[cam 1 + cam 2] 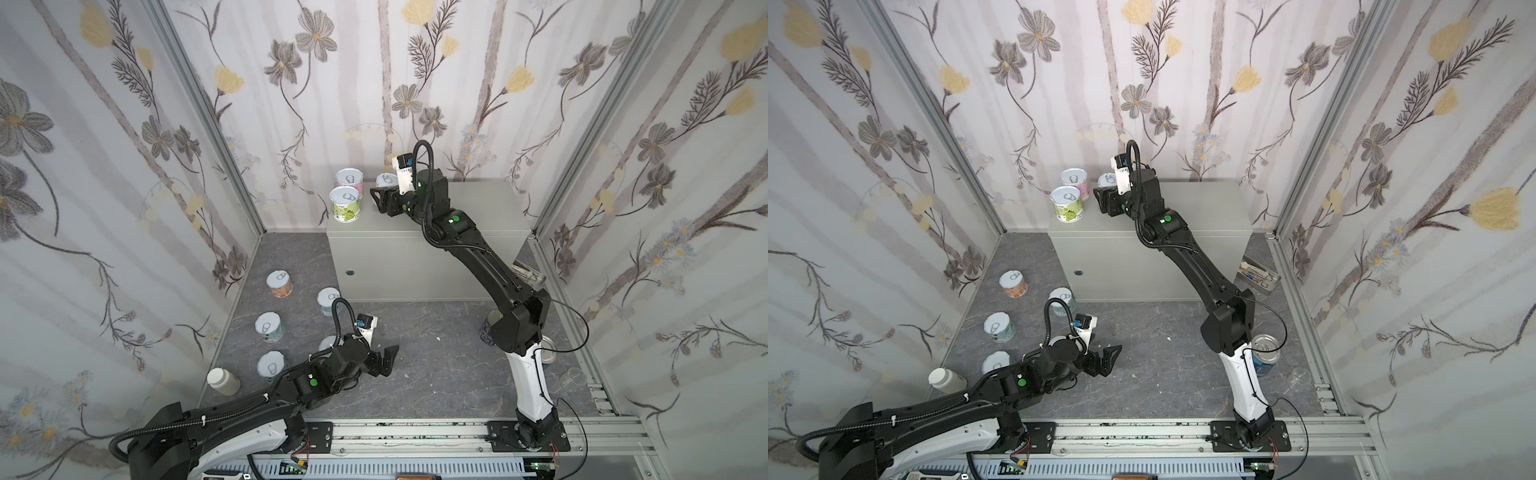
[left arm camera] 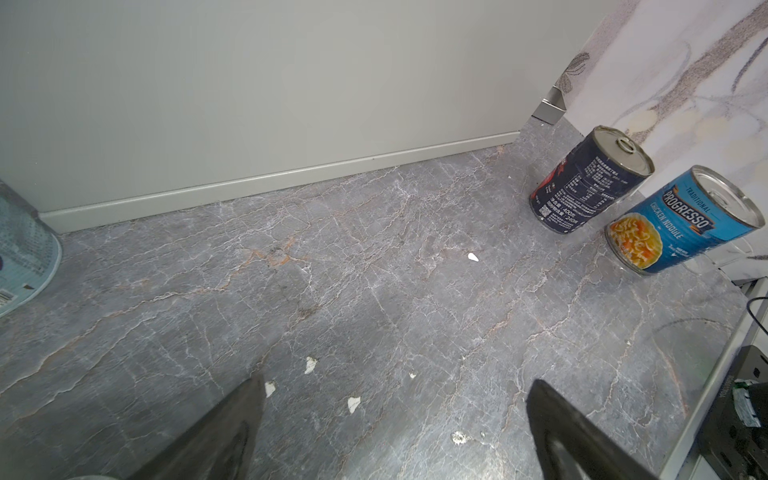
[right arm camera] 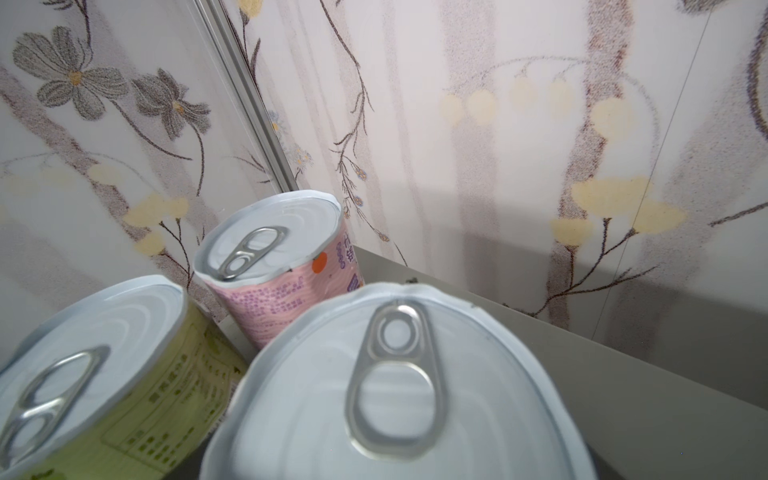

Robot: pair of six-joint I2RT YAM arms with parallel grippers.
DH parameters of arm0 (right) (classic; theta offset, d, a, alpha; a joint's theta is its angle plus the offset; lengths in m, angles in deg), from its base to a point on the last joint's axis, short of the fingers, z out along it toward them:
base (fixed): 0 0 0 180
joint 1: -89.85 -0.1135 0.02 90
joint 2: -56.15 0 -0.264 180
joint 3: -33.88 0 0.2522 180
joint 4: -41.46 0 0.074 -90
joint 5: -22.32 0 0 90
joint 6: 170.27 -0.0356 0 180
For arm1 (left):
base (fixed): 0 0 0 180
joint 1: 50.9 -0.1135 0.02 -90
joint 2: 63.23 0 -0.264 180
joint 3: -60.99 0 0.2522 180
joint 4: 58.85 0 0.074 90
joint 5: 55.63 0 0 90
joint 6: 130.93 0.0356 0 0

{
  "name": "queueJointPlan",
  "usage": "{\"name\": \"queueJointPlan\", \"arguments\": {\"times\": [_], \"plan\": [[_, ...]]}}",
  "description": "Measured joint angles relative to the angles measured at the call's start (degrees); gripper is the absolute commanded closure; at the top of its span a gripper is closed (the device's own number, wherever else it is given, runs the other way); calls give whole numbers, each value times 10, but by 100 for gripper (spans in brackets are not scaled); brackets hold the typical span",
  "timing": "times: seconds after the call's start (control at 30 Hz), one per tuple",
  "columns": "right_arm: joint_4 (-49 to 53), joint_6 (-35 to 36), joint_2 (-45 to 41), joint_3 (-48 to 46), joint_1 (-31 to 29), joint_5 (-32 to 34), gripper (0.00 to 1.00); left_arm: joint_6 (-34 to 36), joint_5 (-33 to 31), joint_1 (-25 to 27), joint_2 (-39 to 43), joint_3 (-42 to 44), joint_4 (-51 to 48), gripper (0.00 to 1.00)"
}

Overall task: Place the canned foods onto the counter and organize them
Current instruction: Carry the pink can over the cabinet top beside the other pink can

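At the far left of the pale grey-green metal counter (image 1: pixel 478 208), the right gripper (image 1: pixel 376 198) hides most of a silver-lidded short can (image 1: pixel 385 180). Whether its jaws clasp the can, and the label colour, cannot be told. The left gripper (image 1: pixel 390 360) hangs spread wide and empty over the dark grey marbled floor (image 1: pixel 436 365).

The left arm (image 1: pixel 232 411) and right arm (image 1: pixel 482 257) are both matte black, each with a glossy white shell (image 1: pixel 528 374) at the base. Behind the left gripper (image 1: pixel 384 359) and right gripper (image 1: pixel 377 198), a round green dot (image 1: pixel 314 381) marks a joint. Ribbed black hose (image 1: pixel 335 318) loops beside a white camera block (image 1: pixel 402 176). The fingers (image 2: pixel 224 432) are dark wedges.
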Motion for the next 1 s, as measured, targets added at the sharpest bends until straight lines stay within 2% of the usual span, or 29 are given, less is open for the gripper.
{"name": "queueJointPlan", "arguments": {"times": [0.37,0.7,0.9,1.0], "plan": [[4,7,-3,0,-1,-8,0,-3,0,0,2,1,-1,0],[60,26,-50,-5,-3,-8,0,-4,-11,0,2,-4,-2,0],[62,39,-101,-47,-6,-8,0,0,-20,0,6,-9,-2,0],[57,47,-136,-95,-7,-9,10,0,-33,0,17,-9,-4,0]]}}
